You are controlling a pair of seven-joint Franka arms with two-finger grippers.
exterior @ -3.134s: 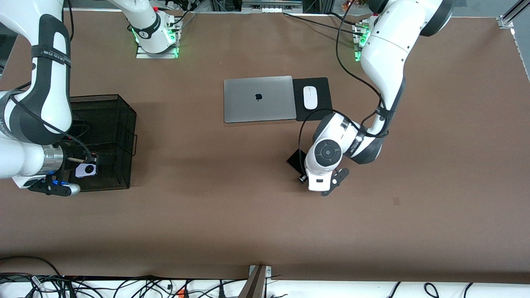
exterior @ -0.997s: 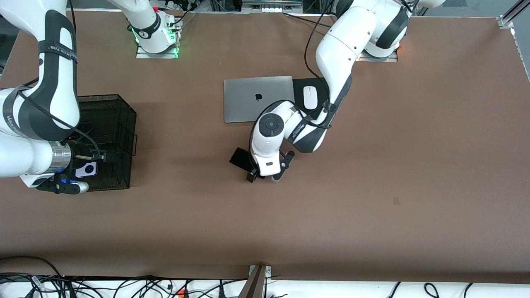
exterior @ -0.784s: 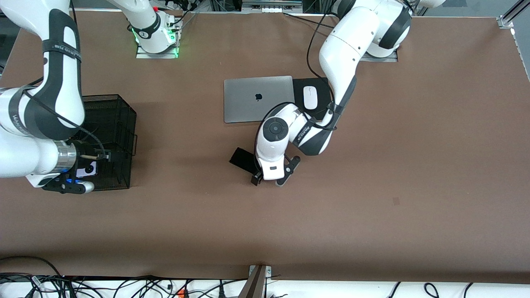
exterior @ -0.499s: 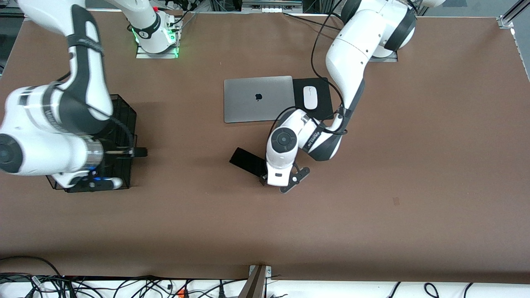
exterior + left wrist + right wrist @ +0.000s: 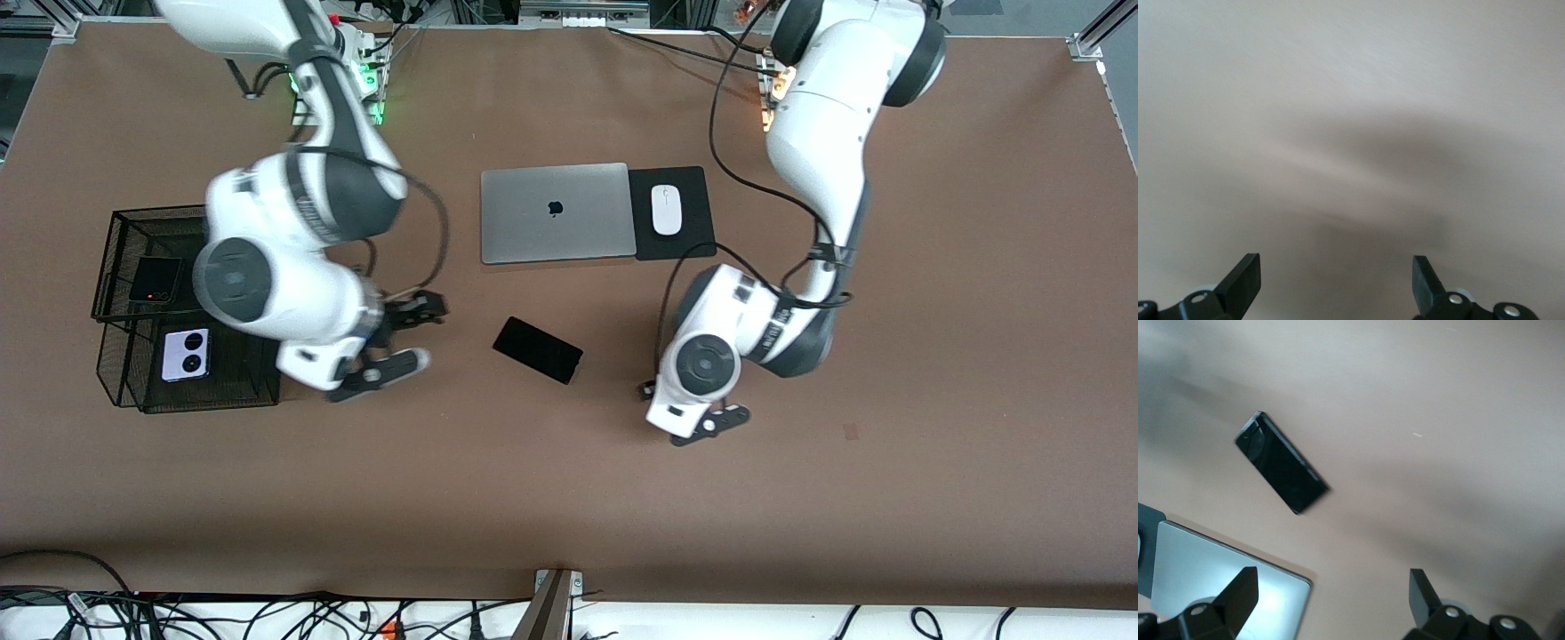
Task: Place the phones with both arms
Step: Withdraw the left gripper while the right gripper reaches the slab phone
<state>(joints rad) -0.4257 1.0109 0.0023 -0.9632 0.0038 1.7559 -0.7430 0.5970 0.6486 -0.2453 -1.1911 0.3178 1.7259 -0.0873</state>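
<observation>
Front view: your right arm hides part of the black wire-mesh basket (image 5: pixel 120 267); inside it lie the small squarish black folded phone (image 5: pixel 156 279) and the lilac-white squarish phone with two black circles (image 5: pixel 185 354). The long black slab phone (image 5: pixel 538 349) lies flat on the bare brown desk (image 5: pixel 933 356) between both grippers, open room around it. The closed grey laptop (image 5: pixel 556 213) shows an apple logo.

Left wrist view: left gripper (image 5: pixel 1337 283), fingers spread, over blurred bare desk.

Right wrist view: right gripper (image 5: pixel 1331 600), fingers spread, empty, over the desk; the laptop is cut off.
</observation>
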